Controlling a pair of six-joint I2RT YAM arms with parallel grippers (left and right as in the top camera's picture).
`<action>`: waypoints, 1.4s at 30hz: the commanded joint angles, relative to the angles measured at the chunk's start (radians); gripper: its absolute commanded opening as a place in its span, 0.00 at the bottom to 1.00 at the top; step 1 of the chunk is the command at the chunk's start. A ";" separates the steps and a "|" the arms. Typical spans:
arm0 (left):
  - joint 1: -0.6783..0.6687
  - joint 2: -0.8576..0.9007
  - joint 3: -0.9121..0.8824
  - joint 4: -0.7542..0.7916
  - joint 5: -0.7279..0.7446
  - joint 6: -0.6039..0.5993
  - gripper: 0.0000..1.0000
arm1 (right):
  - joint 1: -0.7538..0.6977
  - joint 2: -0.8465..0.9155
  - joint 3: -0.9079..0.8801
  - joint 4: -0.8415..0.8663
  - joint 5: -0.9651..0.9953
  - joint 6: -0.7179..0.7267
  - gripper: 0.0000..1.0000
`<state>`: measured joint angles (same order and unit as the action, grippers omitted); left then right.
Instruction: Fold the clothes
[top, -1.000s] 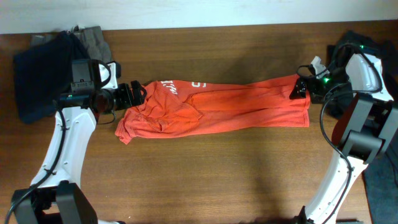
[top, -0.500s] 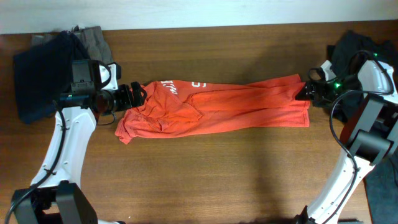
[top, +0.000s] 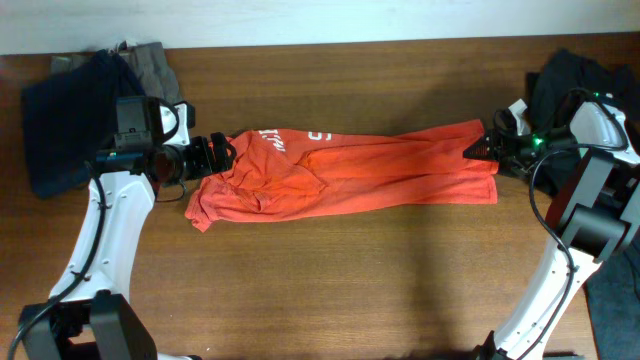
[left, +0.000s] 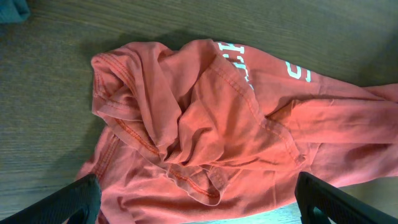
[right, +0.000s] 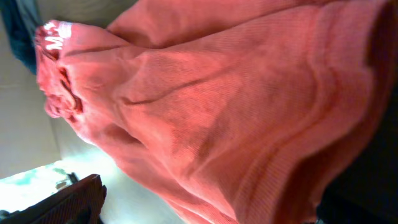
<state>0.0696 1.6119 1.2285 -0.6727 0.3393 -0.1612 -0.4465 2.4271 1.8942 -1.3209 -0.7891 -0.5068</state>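
The crumpled orange-red fabric T-shirt (top: 350, 172) lies along 9-to-3 o'clock. The left end effector (top: 222, 153) and right end effector (top: 481, 148) flank its ends, both wide and empty.

White arms (top: 100, 238) with black joints (top: 132, 118)

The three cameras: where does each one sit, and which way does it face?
Overhead: above the wooden table, facing down; orange-red fabric T-shirt with white lettering, both arms, left gripper, right gripper.
Left wrist: over the T-shirt's crumpled end; two open fingers.
Right wrist: close to its other end; one dark finger.
Shared: the T-shirt.
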 joint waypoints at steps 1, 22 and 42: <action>-0.002 -0.008 -0.001 -0.002 -0.007 -0.005 0.99 | 0.008 0.089 -0.096 0.042 0.084 -0.018 0.99; -0.001 -0.008 -0.001 -0.002 -0.007 -0.005 0.99 | 0.001 0.089 -0.144 0.185 0.102 0.105 0.04; -0.001 -0.008 -0.001 -0.002 -0.023 -0.005 0.99 | 0.127 0.085 0.402 -0.220 0.701 0.363 0.04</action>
<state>0.0696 1.6119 1.2285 -0.6735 0.3244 -0.1612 -0.3996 2.4954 2.2295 -1.5135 -0.1993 -0.2100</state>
